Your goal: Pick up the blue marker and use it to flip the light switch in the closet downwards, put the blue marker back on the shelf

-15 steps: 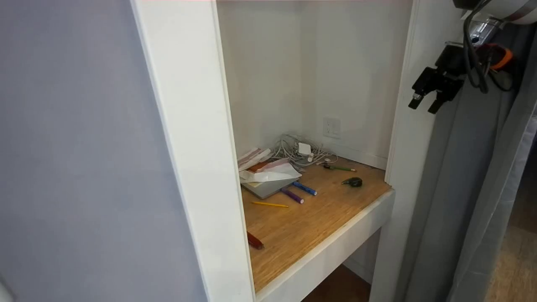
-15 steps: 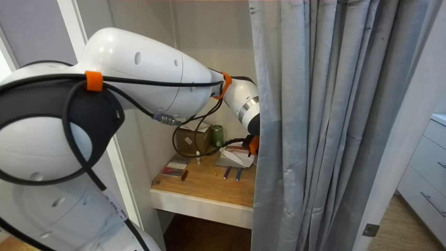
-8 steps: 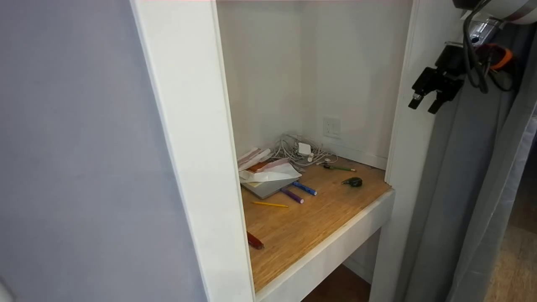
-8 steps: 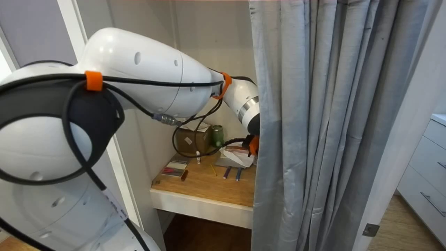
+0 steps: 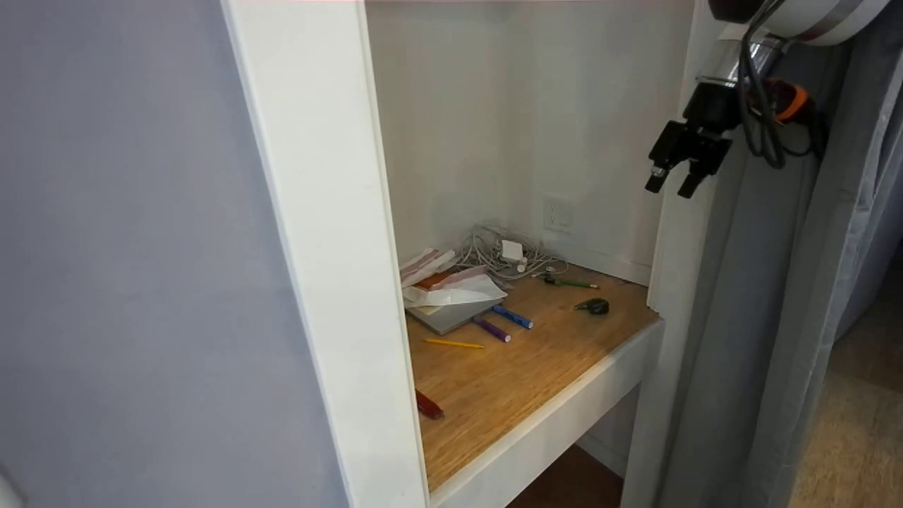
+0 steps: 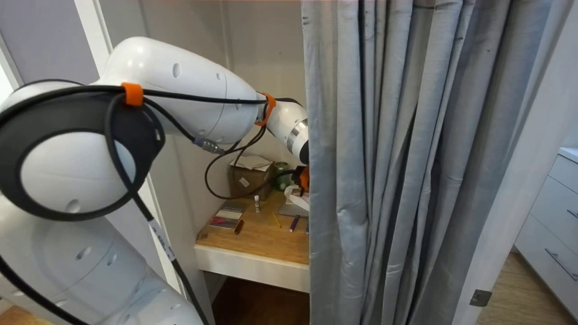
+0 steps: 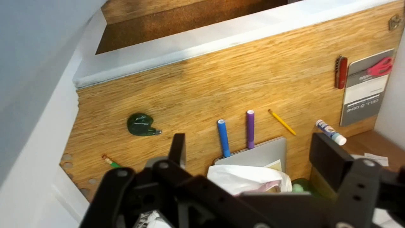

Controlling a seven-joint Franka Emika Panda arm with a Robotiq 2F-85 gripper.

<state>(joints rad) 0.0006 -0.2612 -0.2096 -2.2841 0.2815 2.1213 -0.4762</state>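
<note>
The blue marker (image 5: 513,317) lies on the tan wooden shelf (image 5: 543,374), its end against a grey laptop. In the wrist view the blue marker (image 7: 223,136) lies left of a purple marker (image 7: 250,128). In an exterior view the curtain hides most of the blue marker (image 6: 307,227). The pale light switch plate (image 5: 558,214) is on the closet wall (image 5: 592,127), above a cable heap. My gripper (image 5: 670,189) is open and empty, high above the shelf by the right frame post. In the wrist view its fingers (image 7: 248,145) are wide apart. The curtain hides it in an exterior view.
A grey curtain (image 6: 384,158) hangs beside the arm. On the shelf are a laptop with white paper (image 7: 243,177), yellow pencil (image 7: 282,122), green tape dispenser (image 7: 140,124), red knife (image 7: 341,72), glue stick (image 7: 330,132), cables (image 5: 487,254) and a box (image 6: 248,180).
Over the last half second the arm and open gripper have moved left in both exterior views. The curtain's edge has shifted left and covers more of the shelf. The markers have not moved.
</note>
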